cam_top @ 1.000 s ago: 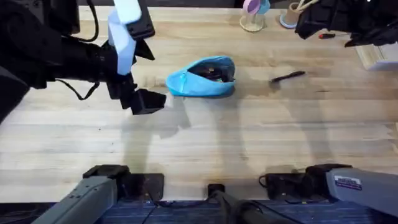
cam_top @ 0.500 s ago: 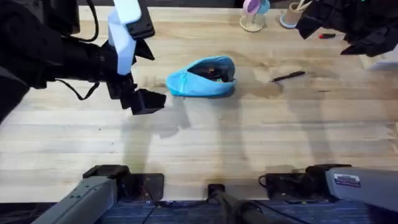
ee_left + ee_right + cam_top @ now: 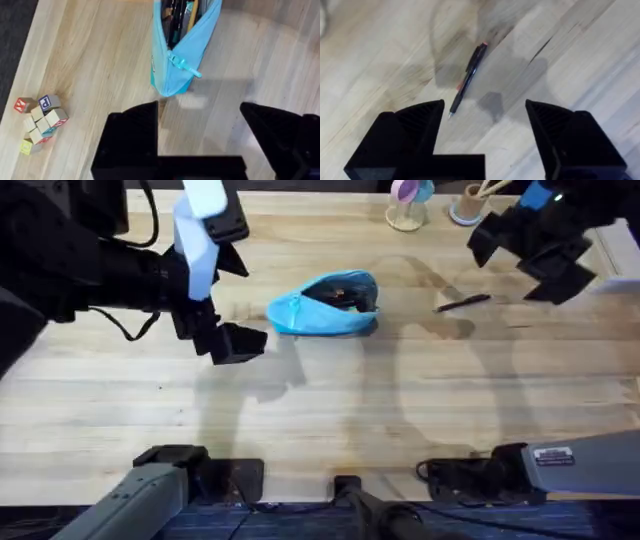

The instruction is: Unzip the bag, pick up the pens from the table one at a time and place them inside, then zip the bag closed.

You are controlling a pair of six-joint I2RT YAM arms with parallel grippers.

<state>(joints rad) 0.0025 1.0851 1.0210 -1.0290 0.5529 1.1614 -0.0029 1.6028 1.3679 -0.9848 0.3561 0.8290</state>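
Light-blue pouch (image 3: 325, 305) unzipped on table (image 3: 330, 420), mouth gaping for loading. Left gripper (image 3: 200, 132) wide, parked beside it. Right gripper (image 3: 485, 132) wide above black pen (image 3: 467, 80), ready to pick.

Overhead: fixed above arm bases, looking down and forward across the table (image 3: 330, 420); bag (image 3: 325, 305) near centre, pen (image 3: 462, 302) at its 3 o'clock; left wrist view looks steeply down, close on the bag (image 3: 182, 47), shared with overhead; right wrist view looks down on the pen (image 3: 466, 80), likewise shared.
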